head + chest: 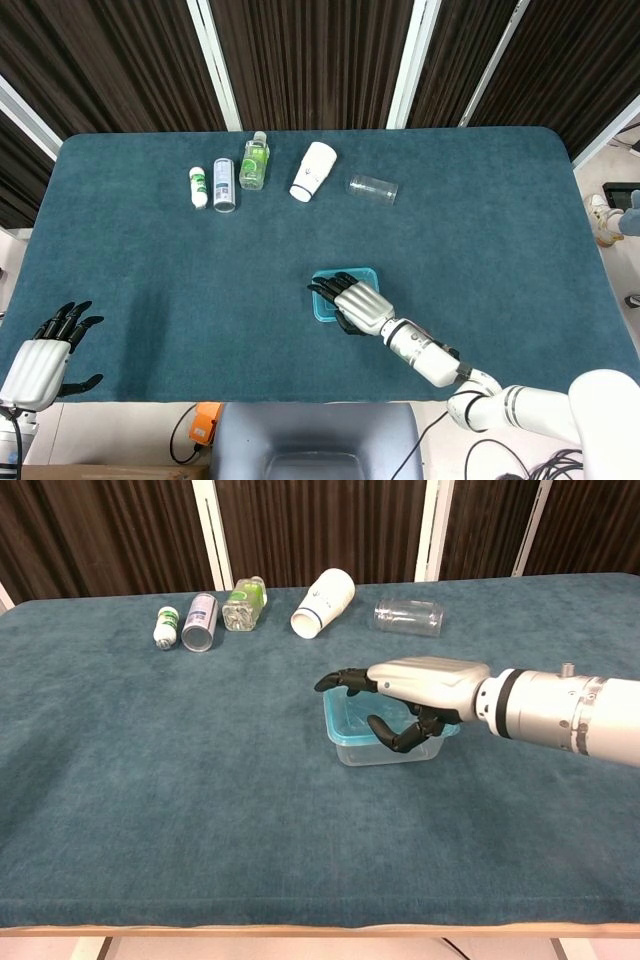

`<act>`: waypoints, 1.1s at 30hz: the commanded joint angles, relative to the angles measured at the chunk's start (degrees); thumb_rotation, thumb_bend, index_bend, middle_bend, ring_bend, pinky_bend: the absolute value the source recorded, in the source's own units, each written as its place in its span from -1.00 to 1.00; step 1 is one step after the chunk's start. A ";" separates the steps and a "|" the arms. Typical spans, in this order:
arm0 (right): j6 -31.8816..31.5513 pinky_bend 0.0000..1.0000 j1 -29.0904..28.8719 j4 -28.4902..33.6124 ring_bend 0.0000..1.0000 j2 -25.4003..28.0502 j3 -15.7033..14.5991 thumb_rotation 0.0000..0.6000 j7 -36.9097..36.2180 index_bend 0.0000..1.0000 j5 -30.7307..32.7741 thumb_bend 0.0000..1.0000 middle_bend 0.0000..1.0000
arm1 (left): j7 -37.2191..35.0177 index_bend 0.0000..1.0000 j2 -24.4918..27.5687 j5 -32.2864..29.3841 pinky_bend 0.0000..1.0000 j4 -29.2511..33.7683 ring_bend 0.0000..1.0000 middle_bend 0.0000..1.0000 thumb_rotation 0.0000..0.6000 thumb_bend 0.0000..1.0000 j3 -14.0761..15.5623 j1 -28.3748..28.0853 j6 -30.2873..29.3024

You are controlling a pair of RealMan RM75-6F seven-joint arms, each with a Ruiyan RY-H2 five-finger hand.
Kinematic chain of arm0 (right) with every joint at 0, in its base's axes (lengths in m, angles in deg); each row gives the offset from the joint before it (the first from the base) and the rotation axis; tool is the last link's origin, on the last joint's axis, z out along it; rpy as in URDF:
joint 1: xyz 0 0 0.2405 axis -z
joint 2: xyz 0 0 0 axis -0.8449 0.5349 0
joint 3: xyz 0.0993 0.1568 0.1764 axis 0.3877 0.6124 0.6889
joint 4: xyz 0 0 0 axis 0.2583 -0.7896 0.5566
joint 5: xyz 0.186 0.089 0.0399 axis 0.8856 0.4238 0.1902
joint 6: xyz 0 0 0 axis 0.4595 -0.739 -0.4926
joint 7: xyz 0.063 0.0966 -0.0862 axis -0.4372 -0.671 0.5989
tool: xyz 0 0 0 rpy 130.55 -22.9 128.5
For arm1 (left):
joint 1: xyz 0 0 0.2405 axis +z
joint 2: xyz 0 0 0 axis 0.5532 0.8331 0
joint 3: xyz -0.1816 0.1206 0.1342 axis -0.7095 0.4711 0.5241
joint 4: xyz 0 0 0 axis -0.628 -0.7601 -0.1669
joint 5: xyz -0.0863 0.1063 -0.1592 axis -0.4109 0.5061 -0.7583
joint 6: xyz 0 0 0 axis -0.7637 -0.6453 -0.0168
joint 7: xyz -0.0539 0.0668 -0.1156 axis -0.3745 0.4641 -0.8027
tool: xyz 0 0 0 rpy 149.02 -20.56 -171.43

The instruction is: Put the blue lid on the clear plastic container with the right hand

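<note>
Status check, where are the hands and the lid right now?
Right hand open above blue lid, lid on clear container. Left hand open, idle. Nothing blocking.

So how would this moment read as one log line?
right hand over container | lid on container | left hand idle, open
</note>
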 commanded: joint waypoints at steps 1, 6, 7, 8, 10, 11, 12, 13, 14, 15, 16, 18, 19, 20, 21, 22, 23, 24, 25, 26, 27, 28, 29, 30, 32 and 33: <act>-0.04 -0.59 0.07 -0.35 -0.63 -0.05 -0.28 1.00 -0.79 -0.76 -0.52 0.73 -0.67 | -0.02 -0.56 0.01 0.01 -0.56 -0.01 -0.94 -0.85 1.00 -0.08 -0.01 0.01 -0.03; -0.14 -0.59 0.15 -0.86 -0.63 -0.12 -0.65 1.00 -2.07 -0.76 -1.29 0.73 -0.67 | -0.05 -0.56 0.00 0.01 -0.56 -0.02 -0.95 -0.85 1.00 -0.08 0.00 0.02 -0.04; -0.12 -0.59 0.16 -1.01 -0.63 -0.16 -0.75 1.00 -2.39 -0.76 -1.47 0.73 -0.67 | -0.04 -0.56 0.00 -0.01 -0.56 -0.02 -0.94 -0.85 1.00 -0.08 -0.01 0.02 -0.02; -0.12 -0.59 0.18 -1.09 -0.63 -0.16 -0.84 1.00 -2.62 -0.76 -1.61 0.73 -0.67 | -0.02 -0.56 -0.01 -0.01 -0.56 -0.02 -0.95 -0.85 1.00 -0.08 -0.01 0.02 -0.02; -0.13 -0.59 0.21 -1.30 -0.63 -0.20 -1.04 1.00 -3.14 -0.76 -1.94 0.73 -0.67 | -0.02 -0.56 0.01 -0.01 -0.56 0.01 -0.94 -0.85 1.00 -0.07 -0.02 0.03 -0.06; -0.12 -0.59 0.21 -1.42 -0.63 -0.22 -1.11 1.00 -3.32 -0.76 -2.06 0.73 -0.67 | -0.03 -0.56 0.00 0.00 -0.56 -0.02 -0.94 -0.85 1.00 -0.07 -0.02 0.02 -0.04; -0.12 -0.59 0.22 -1.53 -0.63 -0.25 -1.17 1.00 -3.49 -0.76 -2.17 0.73 -0.67 | -0.03 -0.56 0.01 0.01 -0.56 -0.02 -0.94 -0.85 1.00 -0.07 -0.02 0.02 -0.05; -0.13 -0.59 0.23 -1.67 -0.63 -0.29 -1.25 1.00 -3.70 -0.76 -2.31 0.73 -0.67 | -0.01 -0.56 0.01 -0.01 -0.56 -0.01 -0.94 -0.85 1.00 -0.07 -0.03 0.02 -0.04; -0.11 -0.59 0.23 -1.77 -0.63 -0.31 -1.30 1.00 -3.84 -0.76 -2.39 0.73 -0.67 | -0.01 -0.56 0.00 -0.01 -0.56 0.00 -0.95 -0.85 1.00 -0.08 -0.03 0.01 -0.02; -0.11 -0.59 0.24 -1.86 -0.63 -0.33 -1.35 1.00 -3.98 -0.76 -2.46 0.73 -0.67 | -0.01 -0.56 0.00 -0.02 -0.56 0.00 -0.94 -0.85 1.00 -0.07 -0.02 0.01 -0.01; -0.12 -0.59 0.25 -1.95 -0.63 -0.35 -1.38 1.00 -4.09 -0.76 -2.53 0.73 -0.67 | -0.02 -0.56 0.01 -0.02 -0.56 0.01 -0.95 -0.85 1.00 -0.07 -0.02 0.02 -0.02; -0.15 -0.59 0.27 -2.10 -0.63 -0.36 -1.45 1.00 -4.37 -0.76 -2.67 0.73 -0.67 | 0.00 -0.56 -0.01 0.00 -0.56 0.00 -0.94 -0.85 1.00 -0.07 -0.04 0.00 -0.02; -0.18 -0.59 0.29 -2.15 -0.63 -0.35 -1.48 1.00 -4.54 -0.76 -2.74 0.73 -0.67 | -0.03 -0.56 0.00 -0.01 -0.56 0.00 -0.94 -0.85 1.00 -0.08 -0.03 0.02 -0.03; -0.19 -0.59 0.30 -2.18 -0.63 -0.35 -1.51 1.00 -4.65 -0.76 -2.81 0.73 -0.67 | -0.05 -0.56 0.01 -0.01 -0.56 0.01 -0.94 -0.85 1.00 -0.08 -0.03 0.02 -0.04; -0.19 -0.59 0.30 -2.22 -0.63 -0.34 -1.53 1.00 -4.75 -0.76 -2.87 0.73 -0.67 | -0.05 -0.56 0.01 -0.04 -0.56 0.00 -0.94 -0.85 1.00 -0.08 -0.05 0.02 -0.04; -0.18 -0.59 0.30 -2.28 -0.63 -0.34 -1.58 1.00 -4.87 -0.76 -2.94 0.73 -0.67 | -0.02 -0.56 0.00 -0.05 -0.56 0.00 -0.94 -0.85 1.00 -0.07 -0.05 0.02 -0.04; -0.15 -0.59 0.31 -2.32 -0.63 -0.34 -1.64 1.00 -4.96 -0.76 -3.00 0.73 -0.67 | -0.02 -0.56 0.00 -0.03 -0.56 0.01 -0.94 -0.85 1.00 -0.07 -0.04 0.02 -0.04; -0.12 -0.59 0.31 -2.36 -0.63 -0.36 -1.70 1.00 -5.06 -0.76 -3.06 0.73 -0.67 | -0.03 -0.56 0.00 -0.02 -0.56 0.01 -0.94 -0.85 1.00 -0.07 -0.03 0.02 -0.03; -0.08 -0.59 0.33 -2.45 -0.63 -0.39 -1.78 1.00 -5.19 -0.76 -3.13 0.73 -0.67 | -0.03 -0.56 0.00 -0.01 -0.56 0.00 -0.94 -0.85 1.00 -0.07 -0.03 0.02 -0.03; -0.04 -0.59 0.33 -2.54 -0.63 -0.44 -1.83 1.00 -5.26 -0.76 -3.17 0.73 -0.67 | -0.03 -0.56 0.00 0.00 -0.56 -0.01 -0.95 -0.85 1.00 -0.07 -0.04 0.01 -0.04; -0.02 -0.59 0.33 -2.63 -0.63 -0.48 -1.89 1.00 -5.31 -0.76 -3.23 0.73 -0.67 | -0.03 -0.56 0.00 -0.01 -0.56 -0.01 -0.94 -0.85 1.00 -0.08 -0.04 0.02 -0.04; -0.03 -0.59 0.34 -2.76 -0.63 -0.55 -1.91 1.00 -5.35 -0.76 -3.27 0.73 -0.67 | -0.06 -0.56 0.01 -0.01 -0.56 -0.01 -0.94 -0.85 1.00 -0.08 -0.04 0.02 -0.05; -0.08 -0.59 0.34 -2.82 -0.63 -0.59 -1.89 1.00 -5.39 -0.76 -3.30 0.73 -0.67 | -0.09 -0.56 0.02 0.00 -0.56 0.01 -0.95 -0.85 1.00 -0.08 -0.03 0.03 -0.06; -0.18 -0.59 0.36 -2.83 -0.63 -0.61 -1.86 1.00 -5.44 -0.76 -3.34 0.73 -0.67 | -0.12 -0.56 0.03 0.00 -0.56 0.00 -0.94 -0.85 1.00 -0.08 -0.04 0.05 -0.09; -0.71 -0.59 0.48 -2.59 -0.63 -0.44 -1.70 1.00 -5.71 -0.76 -3.52 0.73 -0.67 | -0.16 -0.56 0.04 -0.01 -0.56 -0.02 -0.95 -0.85 1.00 -0.08 -0.05 0.07 -0.13; -1.10 -0.59 0.56 -2.37 -0.63 -0.25 -1.63 1.00 -5.81 -0.76 -3.68 0.73 -0.67 | -0.19 -0.56 0.04 0.00 -0.56 -0.02 -0.95 -0.85 1.00 -0.07 -0.05 0.06 -0.12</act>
